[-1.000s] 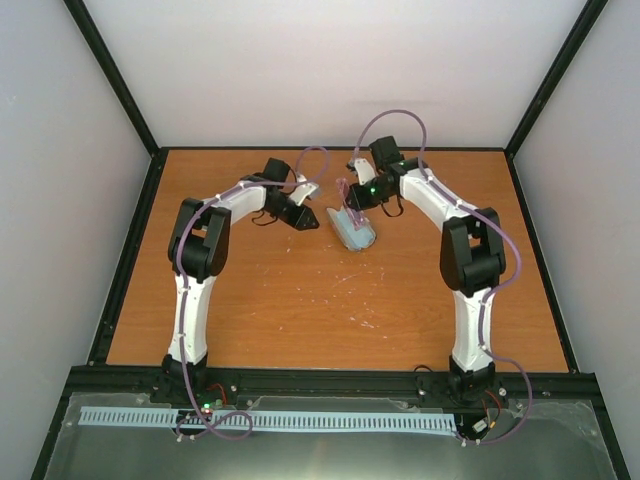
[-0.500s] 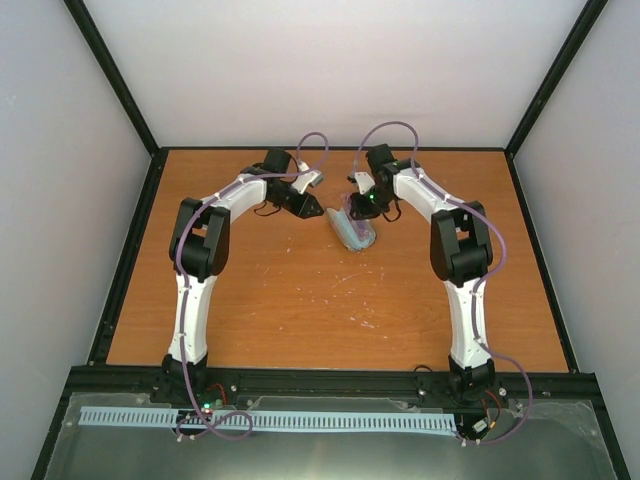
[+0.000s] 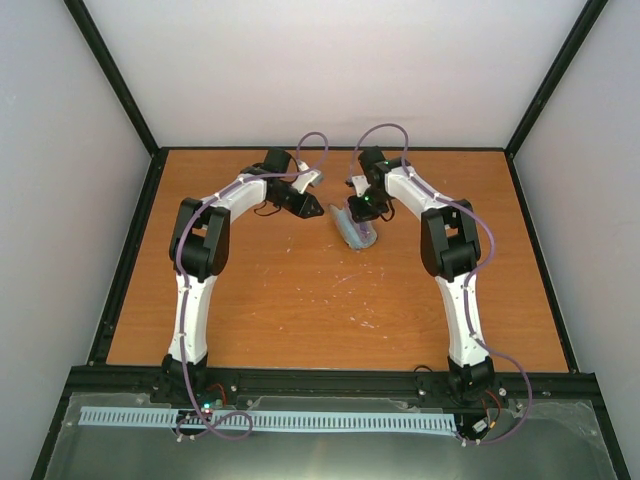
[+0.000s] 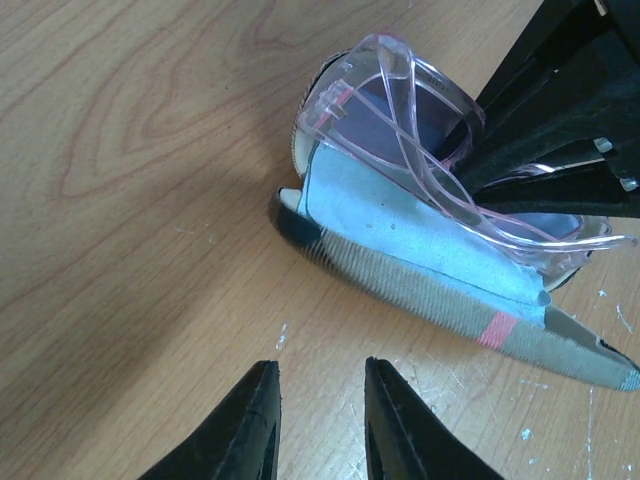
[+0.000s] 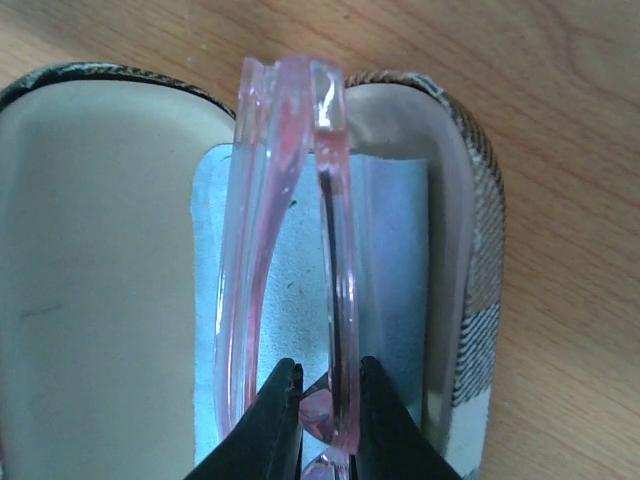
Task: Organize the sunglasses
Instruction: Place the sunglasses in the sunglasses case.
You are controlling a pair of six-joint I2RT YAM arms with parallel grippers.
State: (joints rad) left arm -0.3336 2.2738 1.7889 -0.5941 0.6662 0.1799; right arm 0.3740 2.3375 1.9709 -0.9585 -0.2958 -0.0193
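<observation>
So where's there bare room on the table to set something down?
Free: the broad table stretch between the left arm and right arm, nearer than the case; also outside each arm. Crowded: far centre, left gripper and right gripper, holding the sunglasses, by the case.

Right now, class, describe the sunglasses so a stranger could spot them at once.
Far middle of the wooden table: an open striped case holding a blue cloth. The right pincer holds the sunglasses over it, the only clear pink frame there.

The sunglasses (image 5: pixel 255 250) lie on the cloth (image 5: pixel 392 262), seemingly touching it, inside the open case (image 5: pixel 482 250).
</observation>
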